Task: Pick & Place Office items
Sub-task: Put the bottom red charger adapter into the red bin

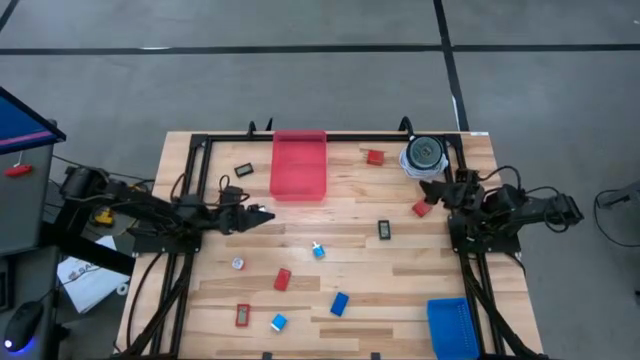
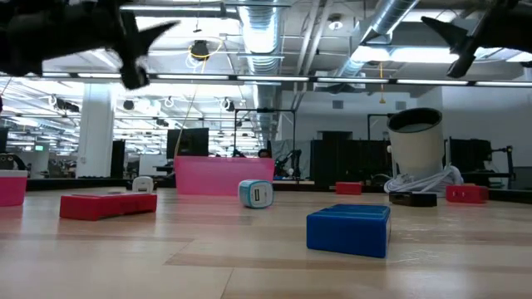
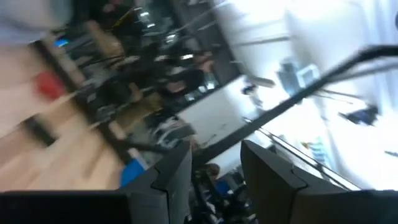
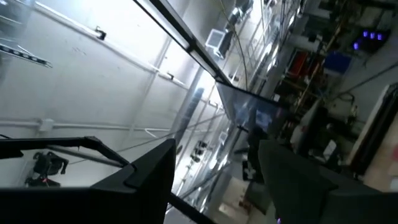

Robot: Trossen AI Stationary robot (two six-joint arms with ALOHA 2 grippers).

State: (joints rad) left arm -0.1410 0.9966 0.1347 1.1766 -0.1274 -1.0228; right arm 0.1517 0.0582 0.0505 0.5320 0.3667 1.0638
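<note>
Left gripper (image 1: 262,213) raised above table, jaws parted, empty; right gripper (image 1: 428,188) likewise.

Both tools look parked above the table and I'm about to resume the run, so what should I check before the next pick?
1. Left tool empty, fingers apart: ok.
2. Right tool empty, fingers apart: ok.
3. Red tray upright on the table, unobstructed: ok.
4. Blue tray fully on the table: cannot tell.
5. Red block beside the right tool lies free: ok.
6. Cable by the round disc snagged on that tool: cannot tell.
</note>
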